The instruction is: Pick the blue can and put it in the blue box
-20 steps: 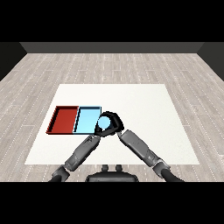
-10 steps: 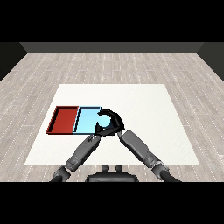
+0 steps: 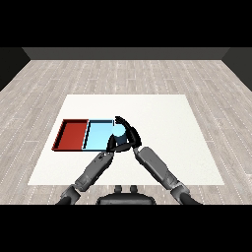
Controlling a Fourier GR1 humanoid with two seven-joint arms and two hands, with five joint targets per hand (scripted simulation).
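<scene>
Right hand [image 3: 129,134] fingers curled; left hand [image 3: 114,143] just beside it.

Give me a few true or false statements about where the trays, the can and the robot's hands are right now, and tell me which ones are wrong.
1. The red tray lies to the left of the light blue tray, side by side. True.
2. The blue can stands in the red tray. False: it is at the right end of the light blue tray, with the right hand curled round it.
3. The left hand is beside the right hand, near the light blue tray's right edge. True.
4. The right hand rests far off at the table's right edge. False: it is at the light blue tray.
5. Both trays lie on the left half of the table. True.
</scene>
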